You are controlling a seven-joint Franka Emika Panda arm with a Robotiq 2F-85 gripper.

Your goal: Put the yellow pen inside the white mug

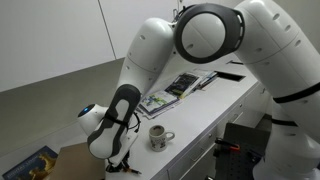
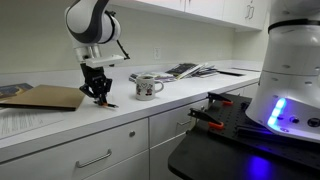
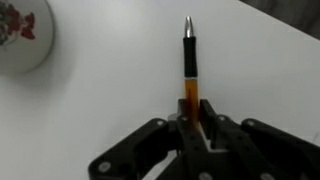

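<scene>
Arm's gripper low on tabletop, jaws around yellow pen; white mug stands nearby, apart.

The yellow pen runs straight up the middle of the wrist view: orange barrel low, a dark section above, a silvery tip near the top edge. Its lower end sits pinched between the fingers of the gripper. The white mug stands upright near centre frame in both exterior views, handle showing and a dark print on its wall. In the wrist view it lies at upper left, apart from the pen.
</scene>
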